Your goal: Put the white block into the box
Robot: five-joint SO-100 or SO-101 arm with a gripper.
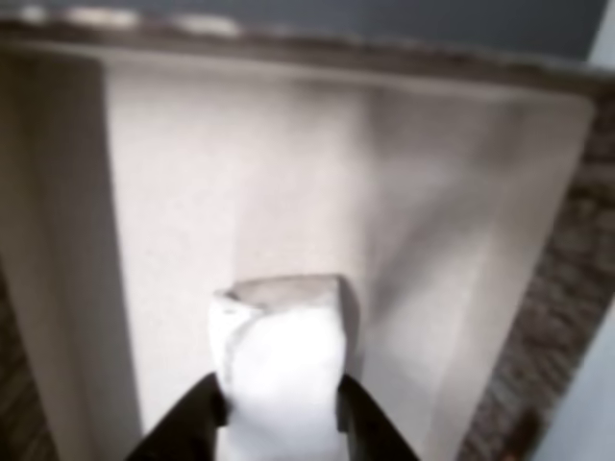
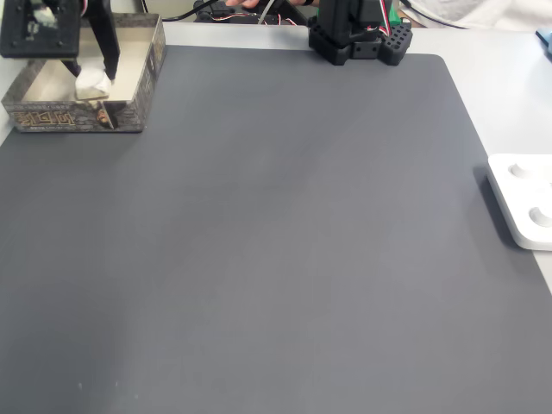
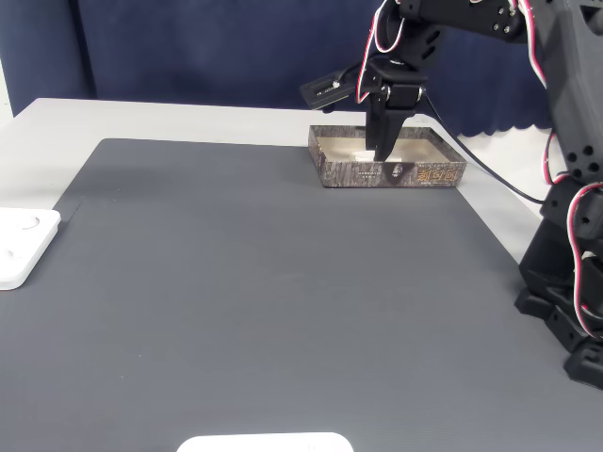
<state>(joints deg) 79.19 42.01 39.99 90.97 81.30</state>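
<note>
Dark blue curtain is seen behind a pale tabletop [image 3: 57, 122] that is covered by a big dark grey mat [image 3: 264, 273], with a flat white device [image 2: 522, 200] parked at the mat's edge, well apart from the action. Over in the far corner, the shallow cardboard box with pale beige inner faces and a printed outer wall [image 2: 129, 82] is being hovered into by the black two-finger tool [image 1: 281, 408]. The small plain white oblong block with rounded corners [image 1: 281, 375] is held between the two black fingers, which are closed just to the block's width, so it's gripped, not loose. The block is held inside the box's outline, low over the floor; whether the floor is actually touched can't be told. What could go sideways, probably: if the tool is opened while the block is held a bit high or tilted, the block could be bounced or tipped against the near wall. A sticky finger could also drag it back out when the arm is lifted.
</note>
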